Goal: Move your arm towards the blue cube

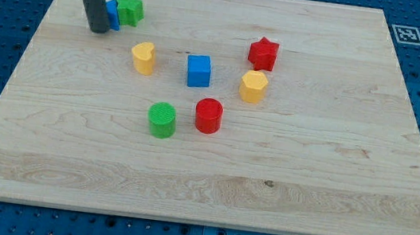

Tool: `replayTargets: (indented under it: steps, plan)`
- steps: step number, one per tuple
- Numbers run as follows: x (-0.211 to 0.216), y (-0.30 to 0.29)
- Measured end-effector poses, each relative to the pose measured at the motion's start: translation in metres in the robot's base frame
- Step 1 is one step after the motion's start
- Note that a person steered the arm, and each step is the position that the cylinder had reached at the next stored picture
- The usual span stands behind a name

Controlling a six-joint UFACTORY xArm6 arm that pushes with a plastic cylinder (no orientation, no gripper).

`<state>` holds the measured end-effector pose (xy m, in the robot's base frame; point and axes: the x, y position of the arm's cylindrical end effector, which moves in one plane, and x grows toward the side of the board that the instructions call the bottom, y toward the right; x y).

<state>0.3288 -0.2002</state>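
My tip (98, 30) is a bare rod with nothing to open or close. It rests at the board's upper left, against a small blue block (113, 14) beside a green star (131, 9). The blue cube (199, 71) sits well apart, mid-board, past a yellow heart (144, 57). The approach seems barely begun; next I should slide right and downward.

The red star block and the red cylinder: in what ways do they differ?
The red star block has pointed arms, while the red cylinder is round with a flat top. The star sits nearer the view's top right, above the yellow block; the cylinder sits lower, beside the green cylinder. Both are red and far from my tip.
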Motion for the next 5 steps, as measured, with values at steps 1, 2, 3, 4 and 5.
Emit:
replayTargets:
  steps: [1,2,3,4,5]
  plan:
    - [0.000,0.000]
    - [0.000,0.000]
    - [0.032,-0.022]
    - [0.125,-0.019]
    - [0.186,0.025]
